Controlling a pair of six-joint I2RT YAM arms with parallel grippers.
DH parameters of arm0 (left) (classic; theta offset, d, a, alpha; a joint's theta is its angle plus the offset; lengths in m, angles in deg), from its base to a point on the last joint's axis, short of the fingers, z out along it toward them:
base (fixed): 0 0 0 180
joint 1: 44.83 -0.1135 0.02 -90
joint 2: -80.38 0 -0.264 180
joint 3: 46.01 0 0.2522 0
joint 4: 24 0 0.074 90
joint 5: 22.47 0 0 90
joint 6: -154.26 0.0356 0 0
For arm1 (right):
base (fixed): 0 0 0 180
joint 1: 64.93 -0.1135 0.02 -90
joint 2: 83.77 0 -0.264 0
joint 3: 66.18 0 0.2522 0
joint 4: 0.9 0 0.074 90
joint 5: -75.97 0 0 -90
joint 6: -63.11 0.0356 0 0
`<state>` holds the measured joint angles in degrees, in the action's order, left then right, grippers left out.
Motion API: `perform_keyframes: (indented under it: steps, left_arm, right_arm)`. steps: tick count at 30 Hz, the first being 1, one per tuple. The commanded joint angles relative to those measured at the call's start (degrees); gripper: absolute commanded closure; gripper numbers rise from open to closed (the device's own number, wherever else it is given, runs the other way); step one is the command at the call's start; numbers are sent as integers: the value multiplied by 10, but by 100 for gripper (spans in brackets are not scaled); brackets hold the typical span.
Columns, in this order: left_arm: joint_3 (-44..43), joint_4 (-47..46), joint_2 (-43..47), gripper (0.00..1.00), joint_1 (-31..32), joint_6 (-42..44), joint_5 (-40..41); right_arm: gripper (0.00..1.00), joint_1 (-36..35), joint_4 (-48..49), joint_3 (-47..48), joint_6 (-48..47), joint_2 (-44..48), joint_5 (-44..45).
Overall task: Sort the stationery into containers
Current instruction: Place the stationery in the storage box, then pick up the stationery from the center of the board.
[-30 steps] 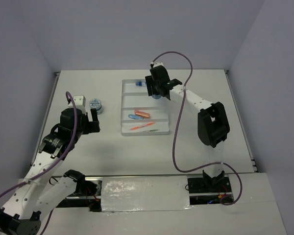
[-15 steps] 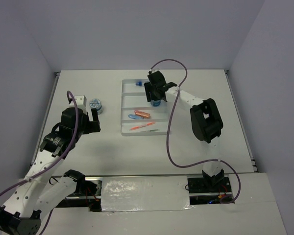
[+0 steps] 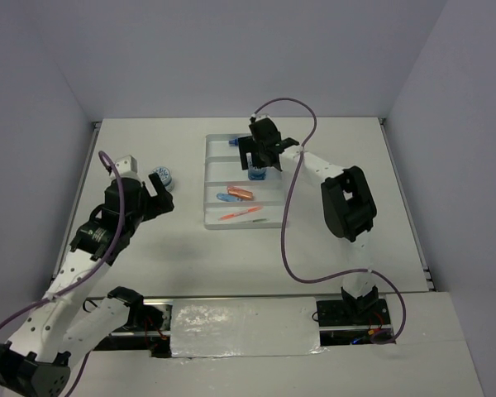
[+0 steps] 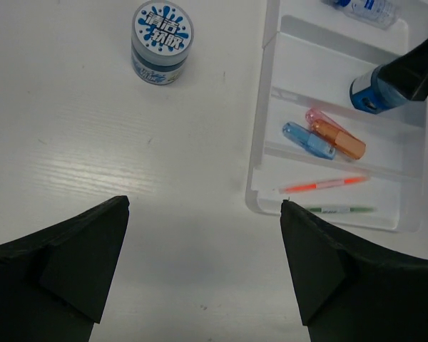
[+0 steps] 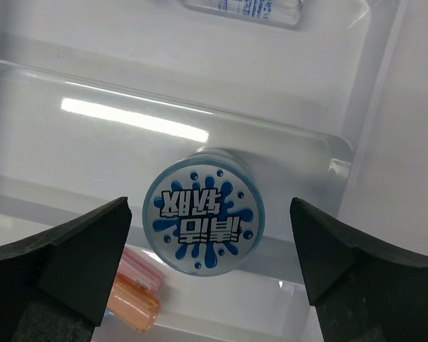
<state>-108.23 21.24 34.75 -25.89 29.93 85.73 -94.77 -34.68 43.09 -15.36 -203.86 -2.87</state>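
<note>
Right wrist view: looks straight down on a round blue-and-white tub (image 5: 203, 221), lid toward the camera, standing in the white tray (image 4: 261, 107), in the compartment next to the one holding the white-blue tube (image 4: 364, 7). Shows the right gripper (image 3: 258, 159) spread wide with a clear gap on both sides of the tub, so released, nothing held. Differs from a second ago: then half closed on that same tub and carried over the tray, now lowered and let go. Counts, by this reading, as one tub sorted.

Elsewhere in the tray: short blue, orange and pink sticks (image 4: 321, 139) together in the third compartment, orange and green pens (image 4: 324, 184) in the nearest.

Over on the left: left gripper (image 4: 203, 206) wide open and empty, swung closer to the second tub (image 4: 161, 41) than a second ago, hovering above the bare tabletop (image 4: 93, 142) short of it. Leaves that tub as the only piece seen outside the tray; probably next to be picked up and placed beside its twin.
</note>
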Motion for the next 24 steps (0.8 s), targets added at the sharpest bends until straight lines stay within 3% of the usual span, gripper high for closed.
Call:
perform_keyframes:
  steps: [1,6,9,15,17,24]
  left_arm:
    - [10,-72,-58,1,-3,-64,15]
    - [-40,-119,-192,1,-9,-78,39]
    - [-82,-137,-270,1,-21,-70,47]
    - [-156,-124,-380,1,-94,-76,12]
    - [-180,-128,-425,1,-124,-68,-18]
    - [-276,-90,-544,1,-138,-45,-49]
  right_arm:
    - [0,1,7,20,9,74,9]
    - [0,1,-2,-33,10,181,7]
    - [0,-3,22,-105,14,263,-61]
    - [0,-39,38,-228,17,386,-100]
    - [0,-45,52,-272,22,409,-109]
    - [0,-46,61,-286,25,407,-127]
